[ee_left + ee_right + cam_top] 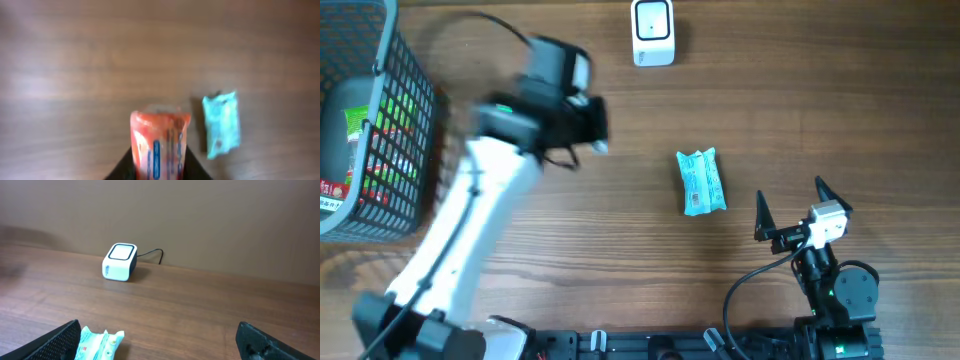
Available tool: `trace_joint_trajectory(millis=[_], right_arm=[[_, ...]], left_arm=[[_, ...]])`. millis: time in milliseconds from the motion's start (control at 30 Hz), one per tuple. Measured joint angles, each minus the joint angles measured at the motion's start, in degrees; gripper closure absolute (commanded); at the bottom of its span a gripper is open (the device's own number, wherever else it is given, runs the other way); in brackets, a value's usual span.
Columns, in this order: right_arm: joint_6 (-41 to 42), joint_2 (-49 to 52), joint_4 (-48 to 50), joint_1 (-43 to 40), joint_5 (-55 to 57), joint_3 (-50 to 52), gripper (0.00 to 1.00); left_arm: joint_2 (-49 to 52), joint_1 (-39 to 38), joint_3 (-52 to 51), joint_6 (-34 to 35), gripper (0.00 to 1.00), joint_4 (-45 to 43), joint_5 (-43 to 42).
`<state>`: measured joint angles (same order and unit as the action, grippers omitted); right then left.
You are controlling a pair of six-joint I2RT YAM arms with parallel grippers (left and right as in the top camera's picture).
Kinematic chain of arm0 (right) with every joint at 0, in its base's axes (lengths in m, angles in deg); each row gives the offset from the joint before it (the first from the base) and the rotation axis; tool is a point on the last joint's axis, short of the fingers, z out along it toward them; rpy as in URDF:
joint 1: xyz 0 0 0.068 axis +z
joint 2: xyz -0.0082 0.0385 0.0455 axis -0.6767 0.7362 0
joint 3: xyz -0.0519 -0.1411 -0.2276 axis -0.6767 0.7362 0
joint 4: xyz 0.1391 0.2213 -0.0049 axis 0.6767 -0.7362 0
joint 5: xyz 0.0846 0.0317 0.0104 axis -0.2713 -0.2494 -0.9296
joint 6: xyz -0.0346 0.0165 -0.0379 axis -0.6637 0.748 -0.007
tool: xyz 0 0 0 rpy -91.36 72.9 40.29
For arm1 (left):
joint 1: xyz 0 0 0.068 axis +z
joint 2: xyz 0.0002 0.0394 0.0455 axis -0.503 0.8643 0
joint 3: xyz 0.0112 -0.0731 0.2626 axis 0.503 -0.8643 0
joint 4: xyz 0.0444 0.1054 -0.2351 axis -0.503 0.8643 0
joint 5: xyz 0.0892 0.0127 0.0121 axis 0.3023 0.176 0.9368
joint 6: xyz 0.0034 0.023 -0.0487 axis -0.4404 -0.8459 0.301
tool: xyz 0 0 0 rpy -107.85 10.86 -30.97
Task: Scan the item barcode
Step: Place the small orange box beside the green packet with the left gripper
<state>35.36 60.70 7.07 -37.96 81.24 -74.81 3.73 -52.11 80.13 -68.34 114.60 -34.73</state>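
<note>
Two arms stand at the wooden surface [740, 110]; I report each item in turn.

1. Left end effector [159, 169]: pinching an orange packet [159, 142]. In the left wrist view its dark fingers [121, 171] sit on either side of the packet's lower part. The packet stands upright between them, over the surface. The print on the wrapper is too blurred for me to read, and I cannot make out a barcode.
2. Left arm [470, 220]: in the overhead view it extends from the near edge towards the far left. Its head is blurred and lies just right of a grey basket [405, 90]. The basket holds packaged goods [380, 130] in green and red.
3. Right end effector [805, 212]: fully spread and holding nothing, at the near right of the surface.
4. Scanner [652, 33]: white, at the far edge near the centre, with a cable [150, 254] running behind it. It is well apart from both end effectors.
5. Teal packet [701, 182]: flat on the surface between the scanner and the right end effector, nearer the latter and apart from both.
</note>
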Motion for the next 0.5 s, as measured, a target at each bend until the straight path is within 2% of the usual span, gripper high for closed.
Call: trace_joint_trajectory(millis=[33, 100, 167, 333, 500], right_arm=[[0.00, 0.02, 0.07, 0.00, 0.02, 0.00, 0.00], [0.02, 0.00, 0.02, 0.00, 0.00, 0.00, 0.00], [0.00, 0.00, 0.04, 0.00, 0.00, 0.00, 0.00], [0.02, 0.00, 0.04, 0.00, 0.02, 0.00, 0.00], [0.00, 0.00, 0.04, 0.00, 0.02, 0.00, 0.00]], left_arm=[[0.13, -3.06, -6.32, 2.78, 0.84, -8.31, 1.97], [1.66, -8.57, -16.72, 7.78, 0.84, -19.08, 4.96], [4.59, -11.93, -20.85, 10.10, 0.84, -23.89, 7.21], [12.26, -16.61, -21.14, 12.33, 0.83, -27.36, 10.43], [13.46, -16.98, -21.11, 13.40, 0.80, -31.95, 11.61]])
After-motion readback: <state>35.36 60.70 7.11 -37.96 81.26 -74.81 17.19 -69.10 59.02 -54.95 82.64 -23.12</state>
